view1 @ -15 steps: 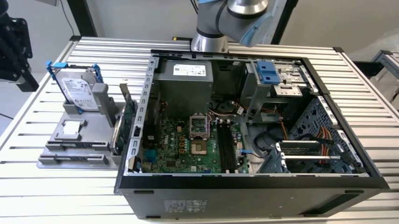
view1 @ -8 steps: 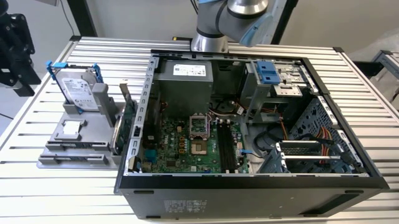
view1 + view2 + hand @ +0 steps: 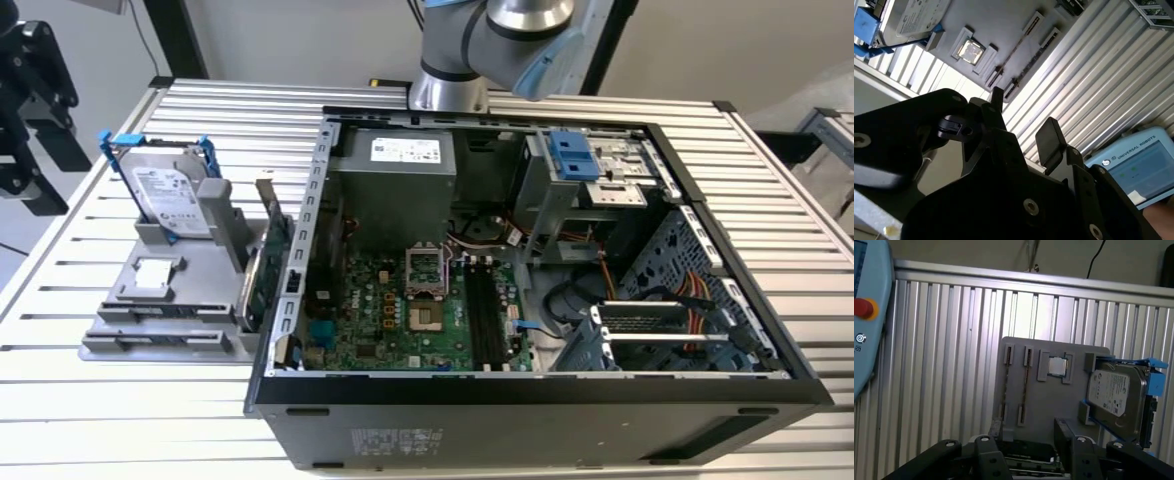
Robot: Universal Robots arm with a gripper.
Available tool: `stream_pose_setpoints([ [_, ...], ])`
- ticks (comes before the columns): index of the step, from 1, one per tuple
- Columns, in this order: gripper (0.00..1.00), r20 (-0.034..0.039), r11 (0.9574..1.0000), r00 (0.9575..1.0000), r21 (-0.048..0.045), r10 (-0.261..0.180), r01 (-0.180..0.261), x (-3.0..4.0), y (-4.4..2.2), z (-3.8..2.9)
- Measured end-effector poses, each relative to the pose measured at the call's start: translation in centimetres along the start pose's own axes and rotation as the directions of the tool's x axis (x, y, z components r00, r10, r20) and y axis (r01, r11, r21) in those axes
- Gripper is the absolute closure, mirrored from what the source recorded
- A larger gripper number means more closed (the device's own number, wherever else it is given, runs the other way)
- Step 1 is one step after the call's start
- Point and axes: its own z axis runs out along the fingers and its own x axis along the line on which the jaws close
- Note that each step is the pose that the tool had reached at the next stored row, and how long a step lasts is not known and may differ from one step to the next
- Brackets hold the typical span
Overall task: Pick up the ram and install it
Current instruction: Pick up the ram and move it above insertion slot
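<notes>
Dark ram (image 3: pixel 1024 385), stood on edge in a narrow slot of the grey holder (image 3: pixel 1054 402), presumably so both faces are free for pinching; end effector (image 3: pixel 1024 437) poised over that holder, spread wide and holding nothing.

Exterior view looks down on table (image 3: pixel 134 410); both wrist views share holder (image 3: pixel 1054 400) (image 3: pixel 999 20).
</notes>
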Motion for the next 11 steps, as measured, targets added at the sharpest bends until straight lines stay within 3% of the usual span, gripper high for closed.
stream_pose_setpoints([
  [11, 0.00, -0.0002, 1.0000, 1.0000, 0.0002, 0.006, -0.006, 0.00, 0.00, 0.15],
])
